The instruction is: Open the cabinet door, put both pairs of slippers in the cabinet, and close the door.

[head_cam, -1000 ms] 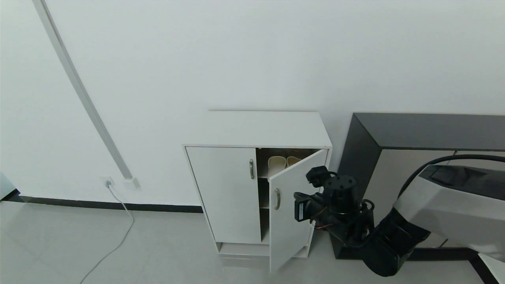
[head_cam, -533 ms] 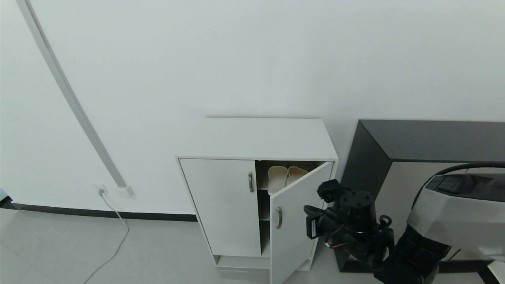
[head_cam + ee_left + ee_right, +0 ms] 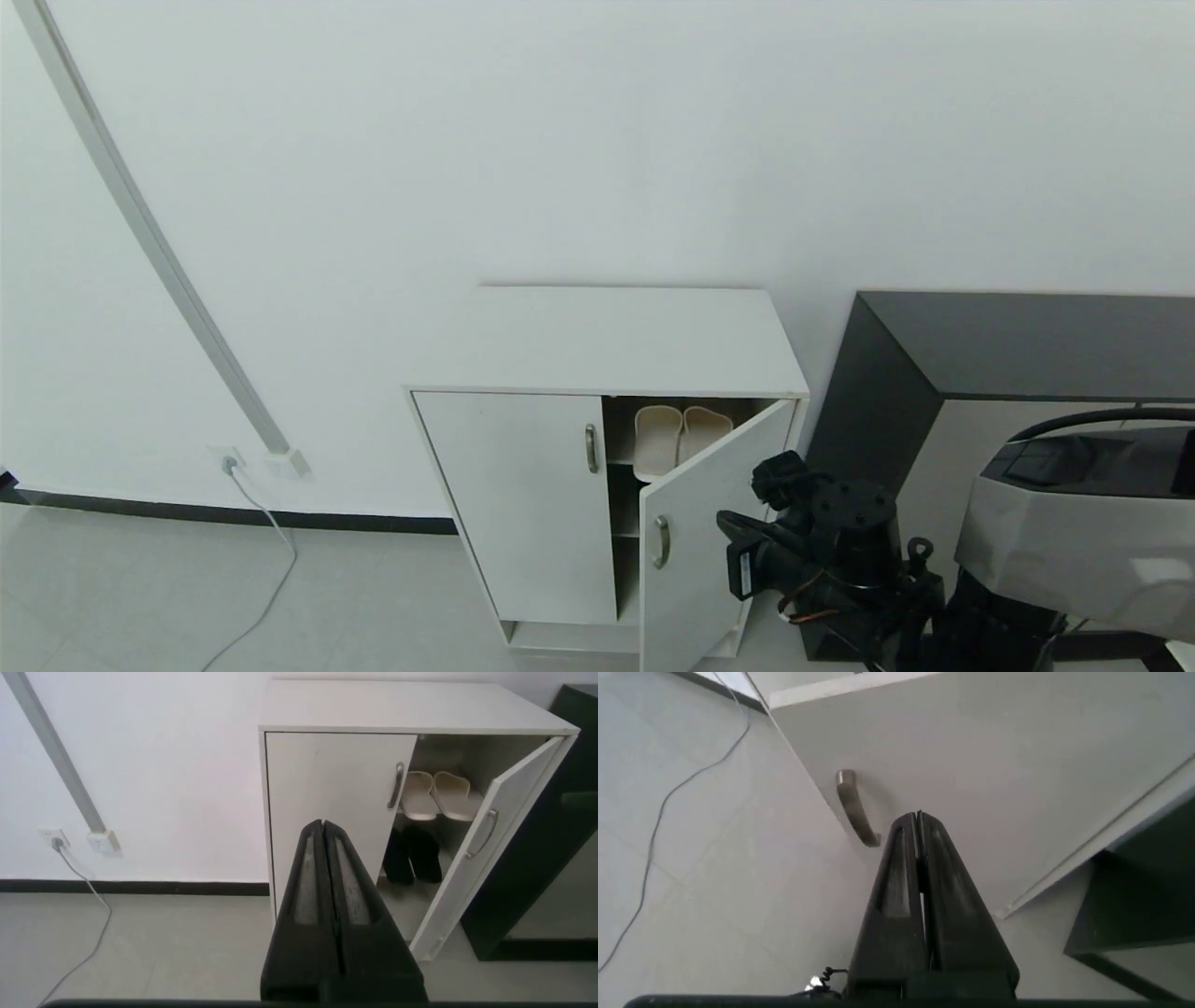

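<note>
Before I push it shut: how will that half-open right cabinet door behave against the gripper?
The right door seems a thin rigid panel hinged on its outer edge, so it should swing easily, not flex. Its face looks smooth; the shut right gripper may slide, so push near the handle. The beige slippers sit inside, unlikely to block.

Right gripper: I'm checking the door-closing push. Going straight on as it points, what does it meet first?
The right gripper would likely meet the open cabinet door, on its outer face beside the handle; the remaining gap is unclear.
</note>
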Motion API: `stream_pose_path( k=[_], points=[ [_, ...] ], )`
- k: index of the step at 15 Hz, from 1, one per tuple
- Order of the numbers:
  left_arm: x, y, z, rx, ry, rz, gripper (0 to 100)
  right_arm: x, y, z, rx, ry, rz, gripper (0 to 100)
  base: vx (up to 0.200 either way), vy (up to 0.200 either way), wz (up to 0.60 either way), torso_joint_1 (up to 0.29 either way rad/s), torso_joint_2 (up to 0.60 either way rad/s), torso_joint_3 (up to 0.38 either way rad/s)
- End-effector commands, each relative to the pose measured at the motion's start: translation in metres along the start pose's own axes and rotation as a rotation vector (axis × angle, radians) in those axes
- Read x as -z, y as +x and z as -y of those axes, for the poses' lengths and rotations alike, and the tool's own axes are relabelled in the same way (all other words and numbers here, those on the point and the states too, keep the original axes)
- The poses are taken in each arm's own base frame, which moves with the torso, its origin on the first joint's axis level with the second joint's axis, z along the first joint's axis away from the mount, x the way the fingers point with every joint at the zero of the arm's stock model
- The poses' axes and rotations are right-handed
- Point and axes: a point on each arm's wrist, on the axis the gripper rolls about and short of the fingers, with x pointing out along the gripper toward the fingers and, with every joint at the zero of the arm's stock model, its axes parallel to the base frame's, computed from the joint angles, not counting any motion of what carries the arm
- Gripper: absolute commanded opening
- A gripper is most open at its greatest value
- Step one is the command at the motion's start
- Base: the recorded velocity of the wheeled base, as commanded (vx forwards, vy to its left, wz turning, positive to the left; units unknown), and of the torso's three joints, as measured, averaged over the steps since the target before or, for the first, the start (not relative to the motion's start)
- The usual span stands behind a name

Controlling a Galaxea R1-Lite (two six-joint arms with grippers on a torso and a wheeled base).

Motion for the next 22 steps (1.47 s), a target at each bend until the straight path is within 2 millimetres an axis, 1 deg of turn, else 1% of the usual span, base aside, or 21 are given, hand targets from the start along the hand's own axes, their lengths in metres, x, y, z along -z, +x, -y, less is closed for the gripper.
stream_pose_path(
  k=[1,3,8,12,15,16,22],
  points=[
    [0.0,0.0,0.0,0.0,-0.001,-0.001,0,0.007,0.02,-0.001,0.0,-0.001,0.003,0,0.0,0.0,0.0,0.0,0.0,0.0],
    [0.0,0.0,0.0,0.0,-0.001,-0.001,0,0.007,0.034,-0.002,0.005,0.0,0.001,0,0.0,0.0,0.0,0.0,0.0,0.0],
    [0.0,0.0,0.0,-0.002,-0.001,-0.001,0,-0.012,0.059,-0.001,0.018,0.006,0.014,0,0.0,0.0,0.0,0.0,0.0,0.0],
    [0.0,0.0,0.0,-0.003,-0.001,-0.001,0,-0.029,0.087,0.006,0.046,0.012,0.017,0,0.0,0.0,0.0,0.0,0.0,0.0],
    [0.0,0.0,0.0,-0.003,-0.003,-0.001,0,-0.031,0.106,0.01,0.058,0.017,0.026,0,0.0,0.0,0.0,0.0,0.0,0.0],
    [0.0,0.0,0.0,-0.003,-0.001,-0.001,0,-0.032,0.114,0.015,0.068,0.019,0.029,0,0.0,0.0,0.0,0.0,0.0,0.0],
    [0.0,0.0,0.0,-0.002,-0.003,-0.001,0,-0.043,0.143,0.023,0.088,0.026,0.046,0,0.0,0.0,0.0,0.0,0.0,0.0]
  ],
)
